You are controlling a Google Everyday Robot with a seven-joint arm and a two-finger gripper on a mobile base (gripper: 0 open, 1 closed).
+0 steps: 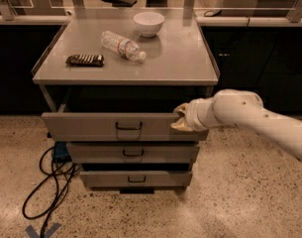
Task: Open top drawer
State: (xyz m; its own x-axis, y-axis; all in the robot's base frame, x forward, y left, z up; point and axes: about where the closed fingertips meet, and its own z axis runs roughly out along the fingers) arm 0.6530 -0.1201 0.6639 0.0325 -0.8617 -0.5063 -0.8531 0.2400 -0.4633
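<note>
One pincer at top drawer front's right end, grip unreadable, drawer inside shadowed.

My gripper is at the upper edge of the top drawer, at 3 o'clock from its handle, and my arm reaches in from 4 o'clock. The top drawer juts farther forward than the middle drawer and the bottom drawer stacked under it. On the cabinet top, a bowl sits at 12 o'clock, a water bottle lies near the centre, and a flat packet lies at 9 o'clock. A cable loops on the floor at 7 o'clock.
</note>
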